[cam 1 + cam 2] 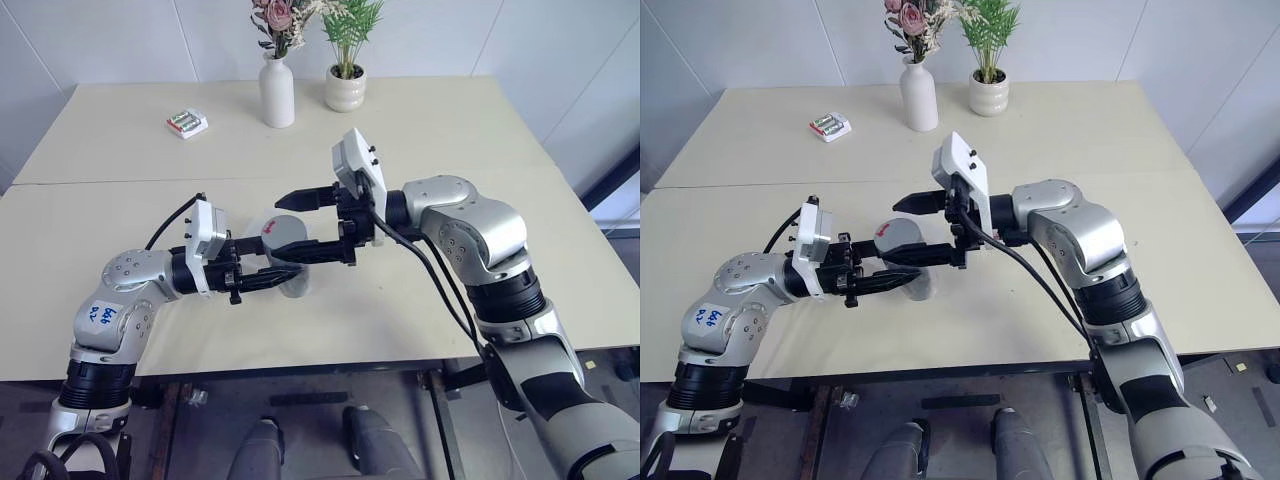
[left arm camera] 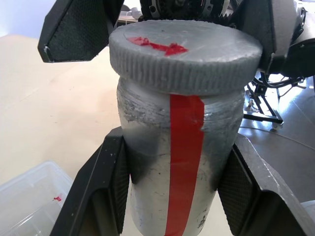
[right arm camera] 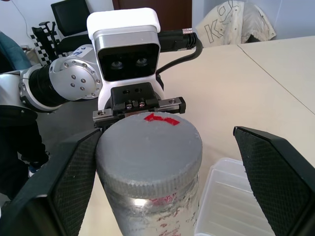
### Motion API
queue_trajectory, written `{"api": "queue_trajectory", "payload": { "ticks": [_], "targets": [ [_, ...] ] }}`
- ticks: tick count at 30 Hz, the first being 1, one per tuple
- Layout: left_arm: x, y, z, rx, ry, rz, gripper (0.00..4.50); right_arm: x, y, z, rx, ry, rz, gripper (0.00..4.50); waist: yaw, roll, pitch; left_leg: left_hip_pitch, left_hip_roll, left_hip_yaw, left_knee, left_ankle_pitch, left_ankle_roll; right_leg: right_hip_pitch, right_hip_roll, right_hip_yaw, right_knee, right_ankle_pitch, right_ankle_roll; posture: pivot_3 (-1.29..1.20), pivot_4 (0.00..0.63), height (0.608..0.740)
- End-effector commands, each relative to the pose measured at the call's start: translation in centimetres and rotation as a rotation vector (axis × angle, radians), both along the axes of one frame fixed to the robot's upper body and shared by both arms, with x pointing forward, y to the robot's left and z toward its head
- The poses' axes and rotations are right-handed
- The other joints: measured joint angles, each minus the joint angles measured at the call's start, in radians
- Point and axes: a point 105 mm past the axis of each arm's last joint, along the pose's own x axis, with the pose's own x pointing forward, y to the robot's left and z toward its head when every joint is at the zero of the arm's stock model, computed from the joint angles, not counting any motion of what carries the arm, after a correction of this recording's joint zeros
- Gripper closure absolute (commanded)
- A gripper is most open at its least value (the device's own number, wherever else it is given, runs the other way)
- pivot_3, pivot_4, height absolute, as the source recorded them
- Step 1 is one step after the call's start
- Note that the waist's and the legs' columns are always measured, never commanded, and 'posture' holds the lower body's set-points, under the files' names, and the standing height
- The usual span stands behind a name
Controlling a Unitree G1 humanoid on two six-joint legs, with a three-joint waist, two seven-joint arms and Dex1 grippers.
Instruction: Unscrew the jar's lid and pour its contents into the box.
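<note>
**A:** What do the two end effectors show?

**B:** The left gripper (image 1: 262,272) is clamped on the body of the jar (image 2: 183,162), one black finger on each side of the cylinder, below the cap. It holds the jar in the air over the table (image 1: 420,130), back from the near edge. The right gripper (image 1: 300,225) has its fingers spread wide, one on either side of the lid (image 2: 184,56), and neither pad touches it.

**A:** How will the jar and lid likely handle?

**B:** The jar looks rigid and light, with a smooth, scuffed silvery wall that could slip or turn inside a loose clamp. A red stripe runs down its side. The lid is grey with a small red mark on top, and its rim is ribbed. That rim looks like the best place to take hold, since the ribs should give the pads purchase for twisting.

**A:** Where is the box?

**B:** The box (image 3: 241,206), of clear plastic, lies on the table just below and beside the jar. It appears thin and light, so it may shift if knocked. The inside is in view through the open top.
</note>
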Motion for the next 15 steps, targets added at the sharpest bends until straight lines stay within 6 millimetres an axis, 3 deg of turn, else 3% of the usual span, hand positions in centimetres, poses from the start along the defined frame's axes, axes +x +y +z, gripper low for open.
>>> {"api": "queue_trajectory", "payload": {
  "ticks": [1, 15],
  "targets": [
    [-0.55, -0.22, 1.16, -0.005, -0.056, -0.025, 2.28, -0.01, -0.85, 1.13, 0.034, -0.043, -0.011, 0.05, 0.0, 0.0, 0.0, 0.0, 0.0, 0.0, 0.0, 0.0, 0.0, 0.0, 0.0, 0.0, 0.0, 0.0, 0.0, 0.0, 0.15, 0.74],
    [-0.57, -0.16, 1.12, -0.004, -0.055, -0.02, 2.28, -0.12, -1.32, 0.79, 0.031, -0.022, 0.009, 0.05, 0.0, 0.0, 0.0, 0.0, 0.0, 0.0, 0.0, 0.0, 0.0, 0.0, 0.0, 0.0, 0.0, 0.0, 0.0, 0.0, 0.15, 0.74]
  ]
}}
